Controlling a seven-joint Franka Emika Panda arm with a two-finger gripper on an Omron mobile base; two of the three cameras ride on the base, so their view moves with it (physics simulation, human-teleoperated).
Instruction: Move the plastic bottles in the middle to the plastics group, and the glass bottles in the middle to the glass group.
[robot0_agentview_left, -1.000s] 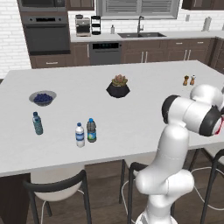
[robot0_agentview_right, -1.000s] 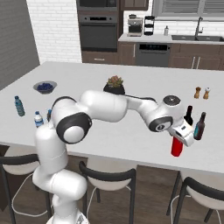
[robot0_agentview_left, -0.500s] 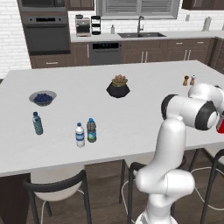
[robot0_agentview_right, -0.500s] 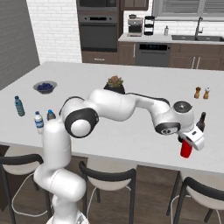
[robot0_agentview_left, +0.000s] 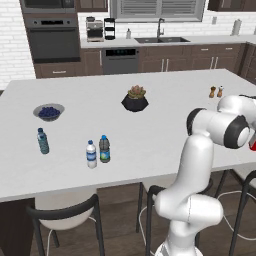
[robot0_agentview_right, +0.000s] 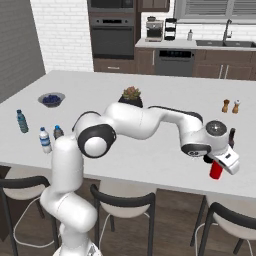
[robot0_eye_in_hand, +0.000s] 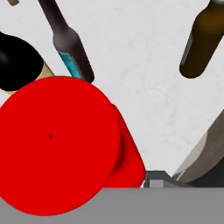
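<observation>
Arm swung farther right; fingers (robot0_agentview_right: 223, 161) pinching red bottle (robot0_agentview_right: 216, 170) over counter edge (robot0_agentview_right: 150, 172).

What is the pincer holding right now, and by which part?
The pincer holds the red bottle; which part it grips cannot be told.

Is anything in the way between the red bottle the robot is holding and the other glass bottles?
Nothing visible is. In the hand view the red bottle in the gripper hangs right above bare counter, with the slim teal bottle just beyond it.
</observation>
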